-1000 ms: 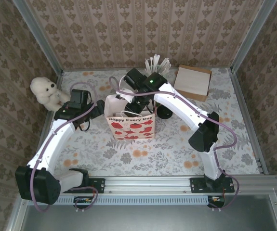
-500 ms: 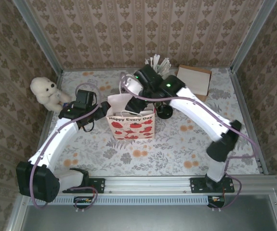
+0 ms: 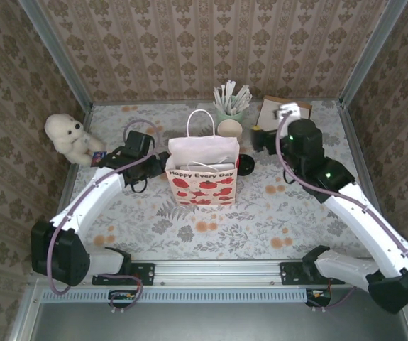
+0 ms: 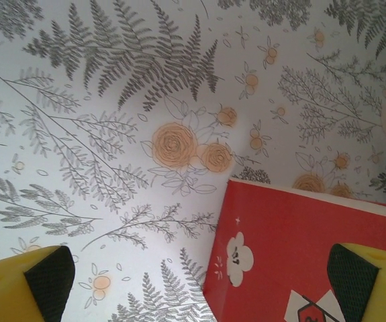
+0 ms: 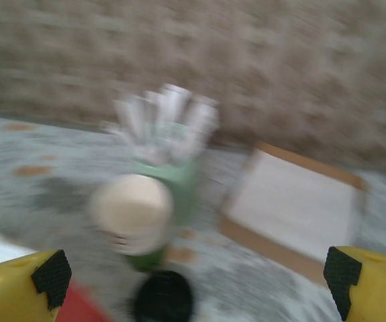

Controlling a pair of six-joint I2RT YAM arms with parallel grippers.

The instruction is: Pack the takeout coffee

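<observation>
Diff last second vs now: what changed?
Right gripper opened, what it released unclear, and its arm swung off the bag back to the right. Bag shifted slightly right. Left gripper edged along the bag's left side, still open. Coffee, sticks cup, teddy, box stayed.

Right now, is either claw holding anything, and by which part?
Nothing is held. The left claw and the right claw are both open, with nothing between their fingers.

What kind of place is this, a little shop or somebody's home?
Probably a staged test booth, not a real shop: patterned wallpaper panels set in a bare metal frame, a floral tablecloth, and props like a paper bag and plush toy.
</observation>
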